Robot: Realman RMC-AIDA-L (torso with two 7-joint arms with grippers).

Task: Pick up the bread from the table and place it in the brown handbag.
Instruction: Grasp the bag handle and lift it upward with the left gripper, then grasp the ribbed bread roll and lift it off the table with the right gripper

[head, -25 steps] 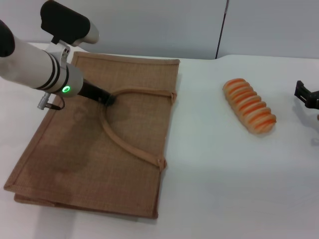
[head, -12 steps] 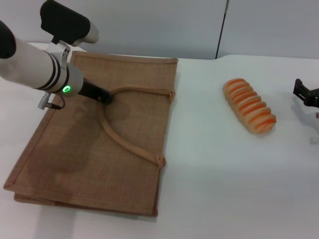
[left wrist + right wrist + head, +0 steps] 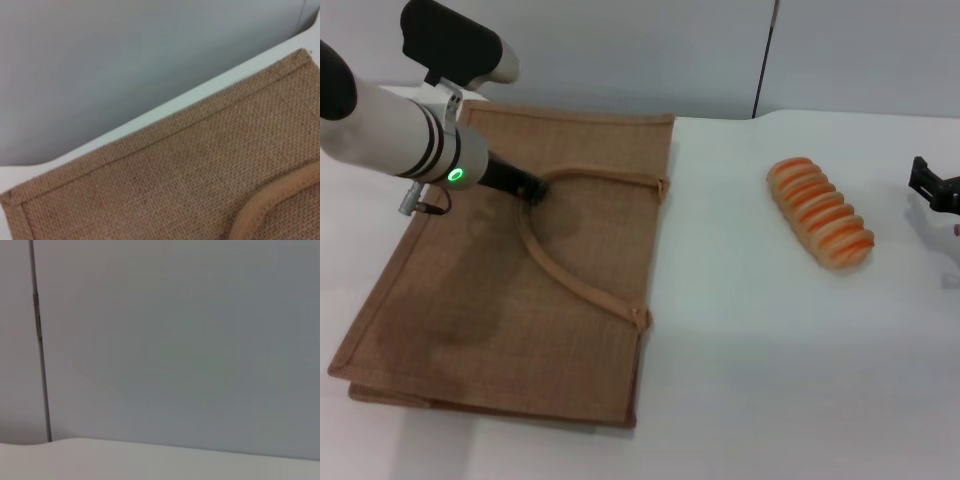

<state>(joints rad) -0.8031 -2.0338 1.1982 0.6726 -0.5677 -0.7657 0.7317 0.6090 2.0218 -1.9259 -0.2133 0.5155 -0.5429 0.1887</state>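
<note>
Currently: one loaf on bench, bag flat, left hand at handle

One bread (image 3: 820, 213) lies on the white bench (image 3: 750, 380), long axis running from far-left to near-right, well apart from the bag. One brown handbag (image 3: 510, 300) lies flat on its side, mouth toward the loaf; contents not visible. One looped handle (image 3: 570, 280) shows on top. Left hand (image 3: 528, 192) sits at the handle's bend; gripped on it. Right hand (image 3: 935, 186) at the bench's right edge, grip unclear.

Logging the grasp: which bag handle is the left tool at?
The upper handle, lying on the brown handbag; left tool is at its loop end.
</note>
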